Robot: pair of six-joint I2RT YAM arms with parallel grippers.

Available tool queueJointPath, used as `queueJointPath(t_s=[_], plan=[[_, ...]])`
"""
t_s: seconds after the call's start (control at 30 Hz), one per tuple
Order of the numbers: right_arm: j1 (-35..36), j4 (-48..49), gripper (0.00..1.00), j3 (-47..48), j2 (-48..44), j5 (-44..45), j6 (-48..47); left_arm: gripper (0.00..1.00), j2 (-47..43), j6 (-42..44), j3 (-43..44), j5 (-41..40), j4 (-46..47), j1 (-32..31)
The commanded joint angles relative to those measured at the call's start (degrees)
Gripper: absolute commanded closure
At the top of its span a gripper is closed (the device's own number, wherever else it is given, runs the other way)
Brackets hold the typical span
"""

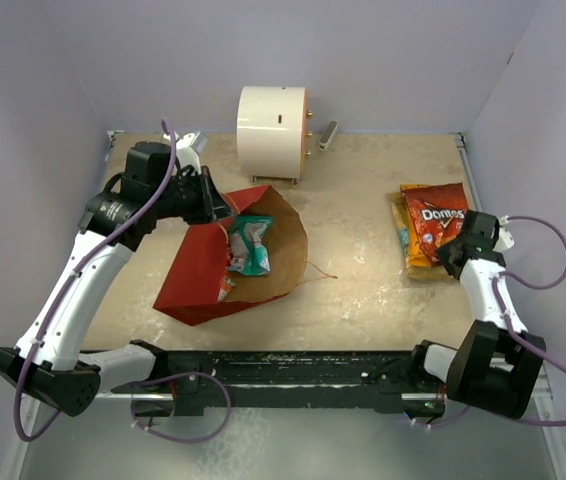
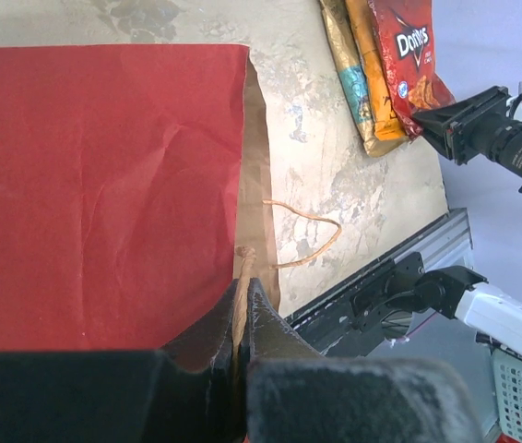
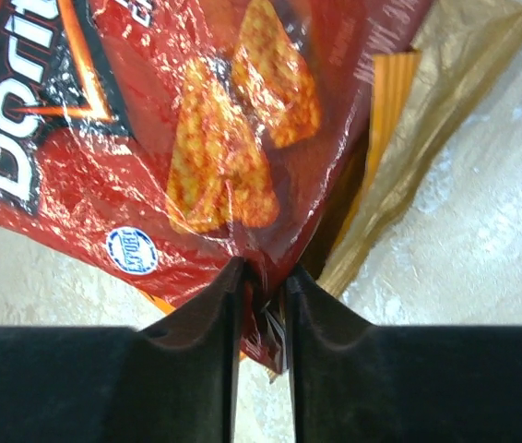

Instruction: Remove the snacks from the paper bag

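The table (image 1: 363, 290) carries everything. On its left half the paper bag (image 1: 198, 270) lies tipped on its side, with the red outside toward the near edge and the brown inside open to the overhead camera. A white cylinder (image 1: 271, 120) stands behind it by the back wall.

On the right, well apart from the paper bag, the red chip bag (image 1: 436, 215) lies flat on top of the yellow-orange chip bag (image 1: 408, 240). A teal packet (image 1: 251, 245) rests inside the paper bag on the brown lining. Below it is a small reddish scrap (image 1: 225, 290), perhaps another packet. A twine handle (image 2: 302, 235) loops onto the tabletop.

The left gripper (image 2: 243, 295) is pinched on the paper bag's other twine handle. The right gripper (image 3: 263, 286) is partly open at the red chip bag's lower edge.
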Motion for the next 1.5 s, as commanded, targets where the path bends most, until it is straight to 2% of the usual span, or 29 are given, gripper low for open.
queueJointPath(t_s=[0.0, 0.1, 0.13, 0.17, 0.27, 0.33, 0.43, 0.53, 0.6, 0.7, 0.83, 0.93, 1.03, 1.17, 1.27, 1.33, 1.47], plan=[[-0.36, -8.21, 0.59, -0.07, -3.36, 2.09, 0.64, 1.0, -0.02, 0.92, 1.97, 0.71, 0.89, 0.63], [-0.38, -13.49, 0.33, 1.62, -4.62, 3.56, 0.16, 1.0, 0.04, 0.73, 2.02, 0.71, 0.84, 0.66], [-0.39, -14.82, 0.26, 2.01, -5.28, 3.63, 0.3, 1.0, -0.06, 0.64, 1.98, 0.71, 0.83, 0.66], [-0.35, -15.16, 0.23, 2.39, -5.96, 2.36, 0.09, 1.0, -0.17, 0.54, 1.94, 0.63, 0.77, 0.73], [-0.38, -17.4, 0.22, 4.86, -6.63, -0.24, -0.08, 1.0, -0.62, -0.26, 1.88, 0.39, 0.55, 0.69], [0.45, -18.48, 0.22, 9.14, -6.32, -1.17, -3.48, 1.0, -1.26, -0.98, 1.59, 0.15, 0.54, 0.69], [3.32, -20.35, 0.21, 15.26, -6.27, 1.76, -7.57, 1.0, -2.67, -2.42, 0.67, -0.36, 0.86, 0.76], [7.8, -17.36, 0.22, 19.87, -6.8, 0.18, -13.66, 1.0, -4.46, -4.29, -0.84, -1.24, 1.03, 0.74], [11.29, -14.52, 0.22, 21.04, -6.27, -4.04, -16.85, 1.0, -5.71, -5.64, -2.22, -1.53, 1.59, 0.71], [18.56, -8.45, 0.24, 21.14, -3.93, -16.95, -20.51, 1.0, -8.11, -8.07, -5.17, -1.82, 2.58, 0.72], [27.84, -1.62, 0.28, 20.3, -1.6, -29.87, -19.55, 1.0, -10.1, -8.58, -7.87, 0.28, 4.95, 0.76], [36.56, 3.61, 0.29, 19.87, -0.74, -34.11, -18.72, 1.0, -9.66, -6.95, -8.19, 1.96, 4.7, 0.69], [46.35, 8.9, 0.3, 19.97, 0.25, -32.16, -18.3, 1.0, -8.22, -6.84, -6.97, 2.56, 2.36, 0.72], [54.44, 14.91, 0.32, 20.39, 4.63, -27.82, -15.29, 1.0, -8.39, -8.92, -6.94, 2.91, 3.2, 0.72], [59.87, 18.69, 0.35, 20.6, 8.4, -19.05, -13.83, 1.0, -8.06, -10.06, -6.41, 2.06, 3.62, 0.71], [62.15, 21.8, 0.36, 19.49, 10.31, -12.21, -11.53, 1.0, -7.36, -10.7, -5.89, 2.1, 3.76, 0.76], [65.21, 34.06, 0.35, 13.82, 14.18, -5.48, -11.38, 1.0, -5.86, -10.79, -4.42, 2.56, 3.01, 0.69]])
